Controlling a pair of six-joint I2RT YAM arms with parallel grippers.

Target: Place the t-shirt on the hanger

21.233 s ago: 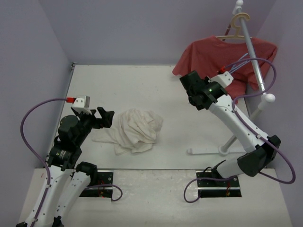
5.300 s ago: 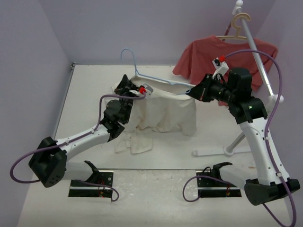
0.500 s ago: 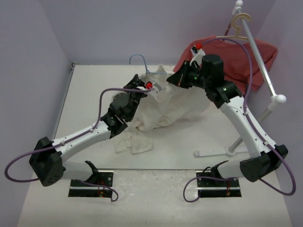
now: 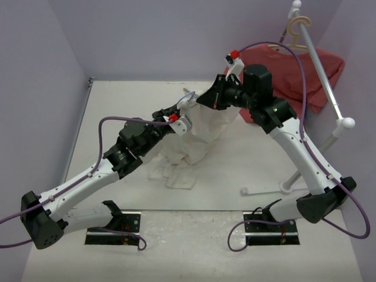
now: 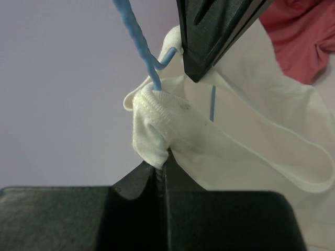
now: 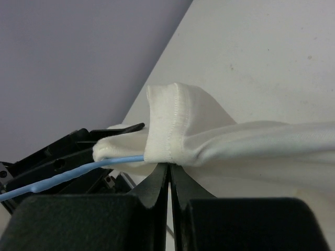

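Note:
The cream-white t-shirt (image 4: 200,132) hangs bunched between my two grippers, its lower folds on the table (image 4: 117,100). My left gripper (image 4: 179,114) is shut on the ribbed collar (image 5: 152,112). The light-blue wire hanger (image 5: 137,39) rises out of that collar. My right gripper (image 4: 202,100) is shut, its tips pinching a stitched hem of the t-shirt (image 6: 167,125). In the right wrist view the hanger (image 6: 68,175) runs out leftward from under the cloth. The two grippers are close together, the right one's fingers (image 5: 214,31) just above the collar. Most of the hanger is hidden inside the cloth.
A red t-shirt (image 4: 305,70) hangs on a tan wooden hanger (image 4: 296,29) from a slanted rack pole (image 4: 323,76) at the back right. The rack's white foot (image 4: 264,189) lies on the table at the right. Purple walls close the back and sides.
Both grippers have drawn closer together, so the t-shirt hangs narrower and more bunched. The left arm has pulled back and left. The hanger's hook, plain before, is hardly visible from above.

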